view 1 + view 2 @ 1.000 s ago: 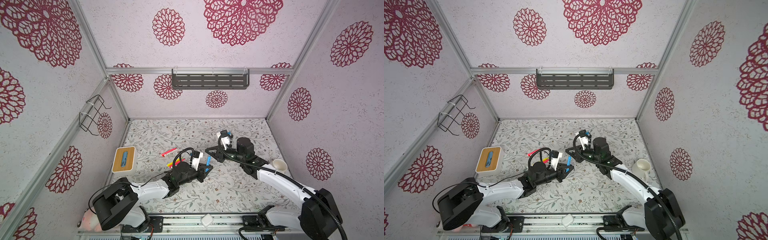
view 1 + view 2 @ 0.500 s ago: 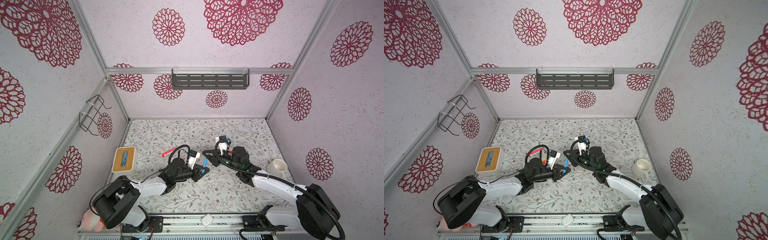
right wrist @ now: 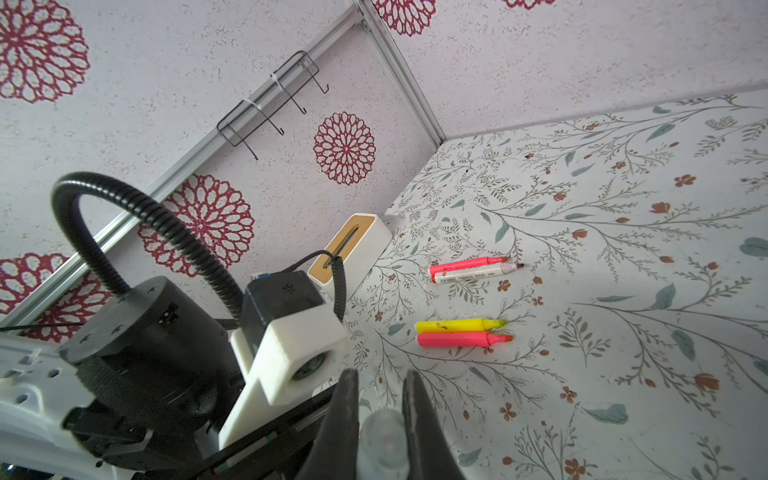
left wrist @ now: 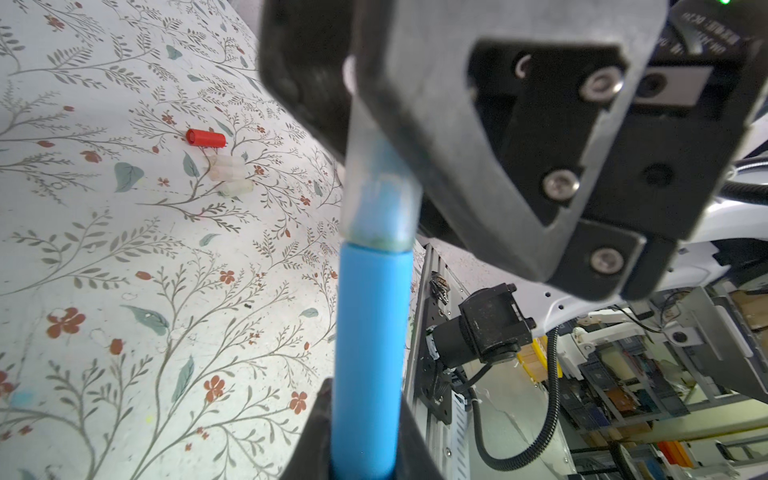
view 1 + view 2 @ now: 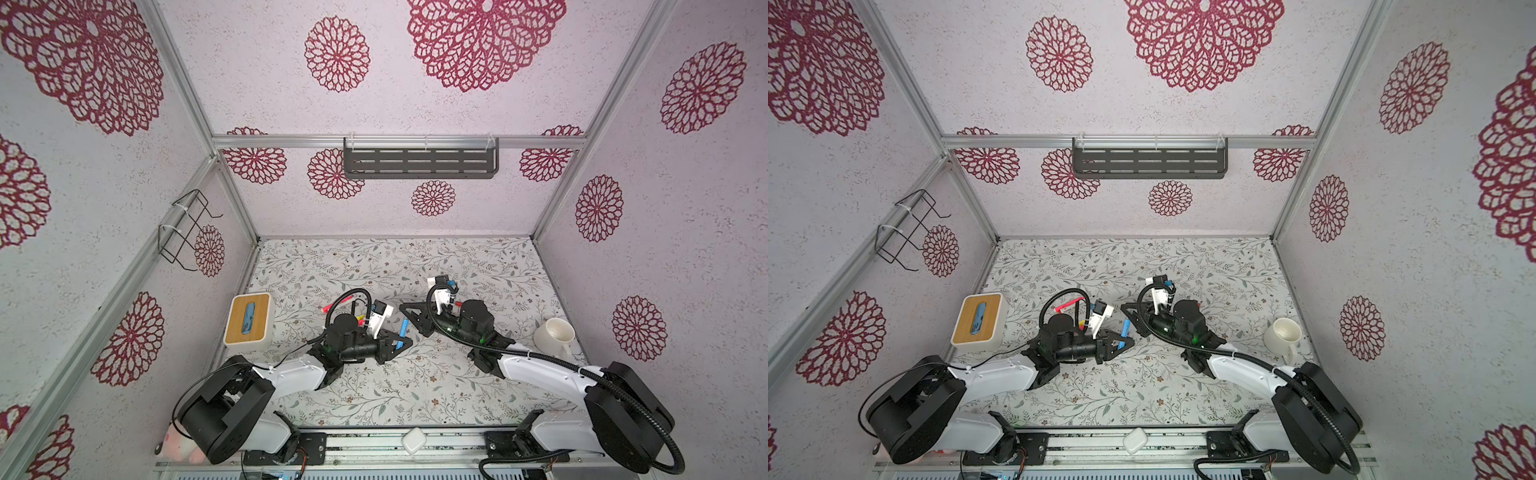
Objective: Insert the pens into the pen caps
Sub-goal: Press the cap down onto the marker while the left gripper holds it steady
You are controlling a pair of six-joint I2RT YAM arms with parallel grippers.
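1. At the left edge of the bench (image 5: 374,266), toward the near corner, I see a white box (image 5: 248,322) with a wooden lid. Something blue lies in its slot.
2. Between the box and the arms lie the loose pens (image 3: 461,339), all flat. A pink one and a white-labelled one lie side by side, and a yellow one touches another pink one.
3. Near the bench's middle, my left gripper (image 5: 403,343) is pinching the blue pen (image 4: 370,353) by its body.
4. That pen's end sits inside a clear cap (image 4: 380,195), which my right gripper (image 3: 381,384) is pinching. The grippers are a little apart, the right one higher, with a stretch of blue pen between them.
5. Beside the right wrist, a red cap (image 4: 205,138) and a few pale caps (image 4: 226,172) lie close together on the surface.
6. Near the right edge a cream mug (image 5: 555,337) stands upright with its pale inside showing, close to the right arm.
7. My open room is the bench's far half, up to the back edge. The arm bases sit along the near edge.
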